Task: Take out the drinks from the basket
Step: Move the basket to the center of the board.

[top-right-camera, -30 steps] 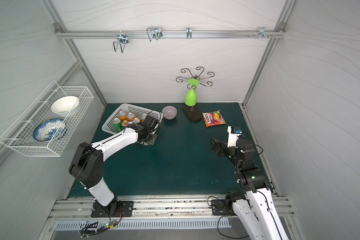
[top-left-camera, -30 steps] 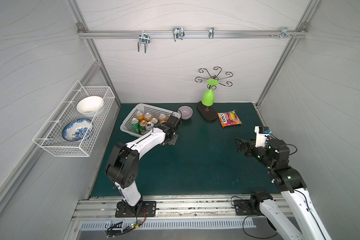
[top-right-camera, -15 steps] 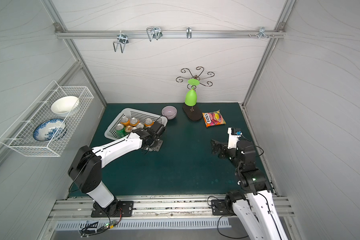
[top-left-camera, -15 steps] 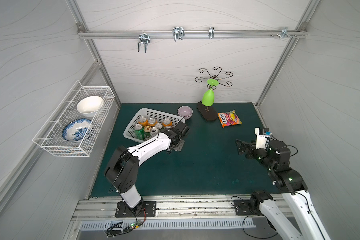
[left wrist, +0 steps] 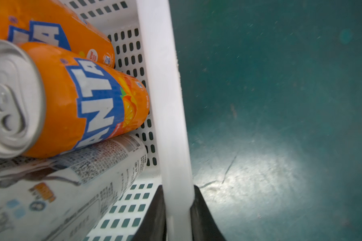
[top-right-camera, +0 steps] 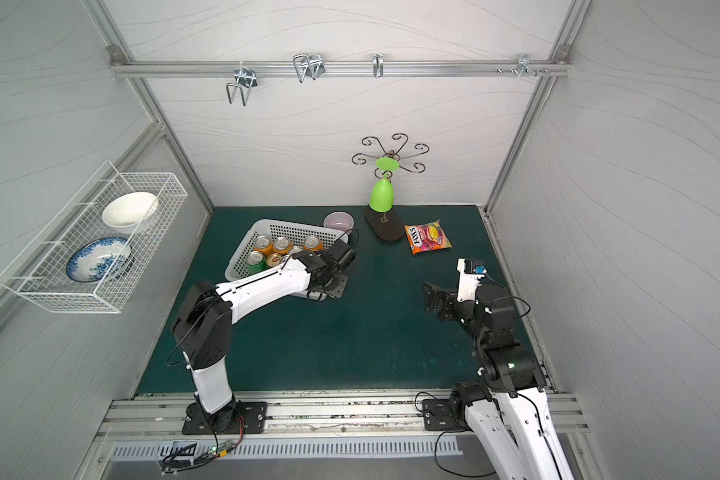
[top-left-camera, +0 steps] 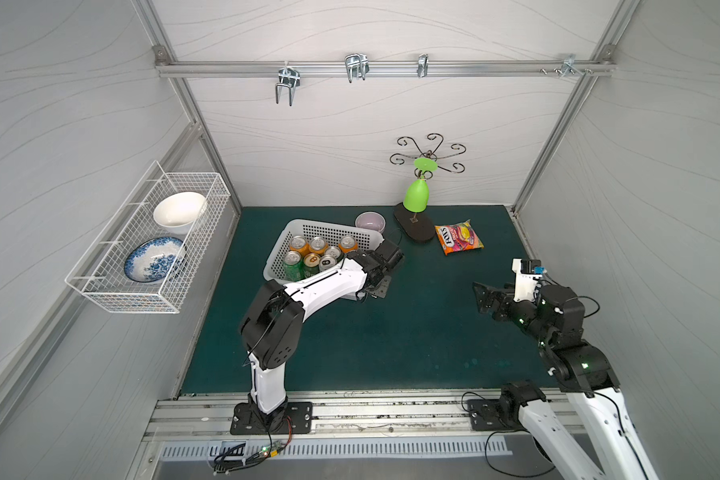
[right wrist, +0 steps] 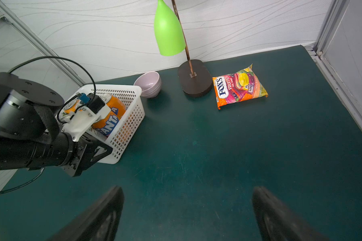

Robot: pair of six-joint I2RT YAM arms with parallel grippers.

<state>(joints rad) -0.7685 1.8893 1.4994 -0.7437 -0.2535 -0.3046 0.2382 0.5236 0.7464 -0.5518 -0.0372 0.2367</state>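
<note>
- In both top views the white perforated basket (top-left-camera: 333, 232) stands at the back left of the green mat (top-left-camera: 391, 332), just beside one lilac bowl (top-left-camera: 370, 220).
- Seven can tops show in a top view: three orange cans (top-left-camera: 318, 244), one green can (top-left-camera: 292, 261), one gold-topped can (top-left-camera: 310, 262) and two silver-topped cans (top-left-camera: 332, 252). The left arm hides any others.
- The left gripper (top-right-camera: 334, 287) sits at the basket's near right corner. The right gripper (top-left-camera: 485, 295) hangs well apart over bare mat.
- Left wrist view: the jaws are pressed together on the basket's rolled rim (left wrist: 161, 83), pinching plastic and no can. Two orange Fanta cans (left wrist: 88, 100) and one taller silver-white can (left wrist: 71, 183) lie against the wall inside.
- Right wrist view: the right jaws are spread wide and hold nothing. One candy bag (right wrist: 238, 87) lies apart.
- Handling, as a judgement: the cans look stiff but thin-walled, smooth and round, and weighty if full. Grip one across its body, just under the top. They are tightly packed, so start with an outer can. The light basket may slide.
</note>
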